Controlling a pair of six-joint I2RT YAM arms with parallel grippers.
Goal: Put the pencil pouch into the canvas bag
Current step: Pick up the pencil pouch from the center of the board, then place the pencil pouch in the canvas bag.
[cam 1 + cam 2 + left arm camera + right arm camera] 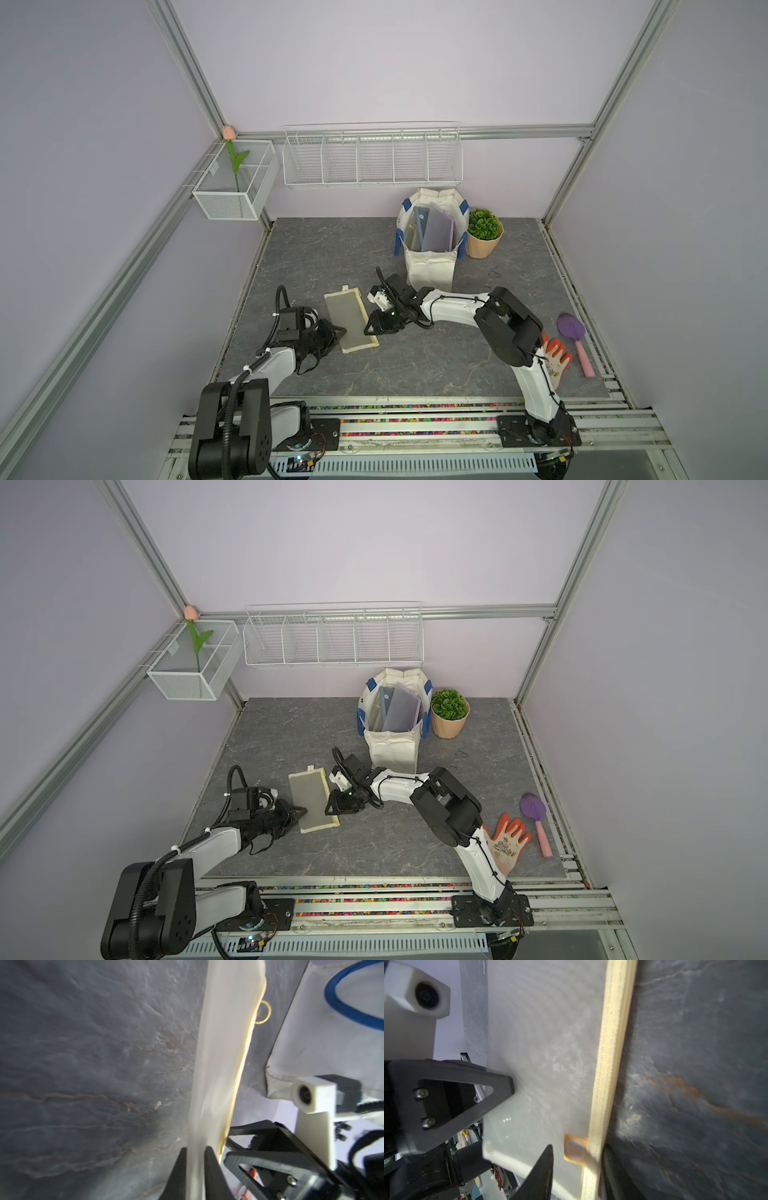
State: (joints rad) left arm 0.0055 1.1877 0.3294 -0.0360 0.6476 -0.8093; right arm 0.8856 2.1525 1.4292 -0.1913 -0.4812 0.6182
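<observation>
Two-arm job on the grey slate-look table (pixel 415 365). The target is the canvas bag (pixel 430 270) standing at the back, mouth up and already stuffed with folders (pixel 436 228), so the free slot looks narrow. The pencil pouch (pixel 349 318), flat mesh with cream trim, sits out in front of the bag toward my left, not in it yet. My left gripper (pixel 341 330) is closing on the pouch's left long edge; the wrist view shows the fabric squeezed between both fingers (pixel 178 1172). My right gripper (pixel 371 326) straddles the opposite long edge, one finger over the mesh, but honestly I can't tell if it's actually biting. I'd say get both grips solid first, keep the pouch stretched between them so it doesn't sag, tip it edge-down, clear the rim and slide it in beside the folders. As for clutter, the wire rack (pixel 372 162) hangs on the wall above the bag, so don't lift crazy high. The potted plant (pixel 483 232) is tucked right against the bag's right side, easy to bump. The floppy blue handles (pixel 400 243) could snag a corner. The orange glove (pixel 555 361) and purple scoop (pixel 572 328) are well off to the right, no bother.
</observation>
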